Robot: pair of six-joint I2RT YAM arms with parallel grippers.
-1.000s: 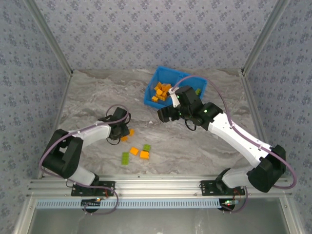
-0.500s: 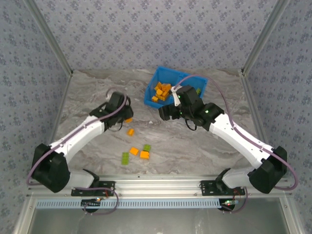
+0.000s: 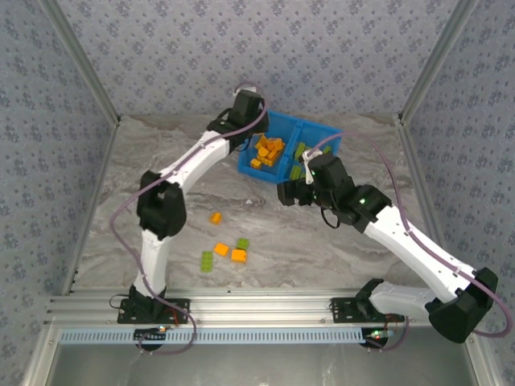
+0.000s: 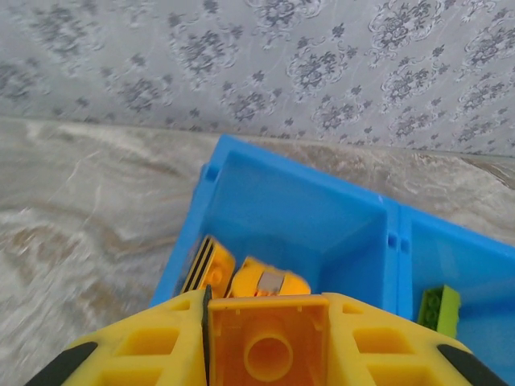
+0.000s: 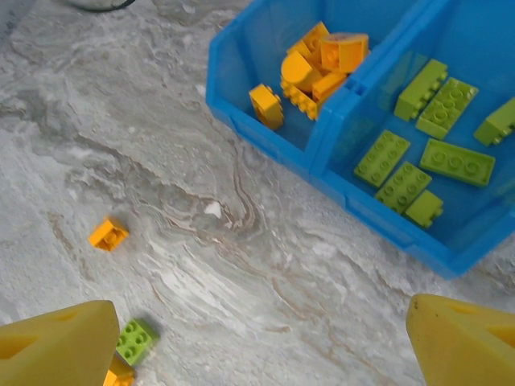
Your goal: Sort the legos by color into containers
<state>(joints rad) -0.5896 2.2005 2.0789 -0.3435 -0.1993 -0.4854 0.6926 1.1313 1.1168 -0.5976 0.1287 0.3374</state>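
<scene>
Swung across from the left middle of the desk since a second ago, the left pincer (image 4: pixel 269 342) now hangs over the blue bin (image 5: pixel 241 121), clamped on an orange brick (image 4: pixel 268 358). The right arm has shifted slightly to the right, uncovering more of the bin; the right pincer (image 5: pixel 259 310) stands wide apart over bare desk (image 5: pixel 241 257), holding nothing.

Placement: the left arm is poised above the left compartment, where the orange bricks (image 5: pixel 318 60) lie, apparently to drop its brick among them. The lime green bricks (image 5: pixel 418 153) lie in the right compartment.

Orientation: the held brick's hollow underside faces the wrist camera, studs pointing away toward the bin. What shows looks roughly square, so no long axis can be told.

The bin sits far-centre, skewed, its right end slightly nearer the arms. Three loose orange bricks (image 5: pixel 108 233) and two green bricks (image 5: pixel 135 338) await sorting.
</scene>
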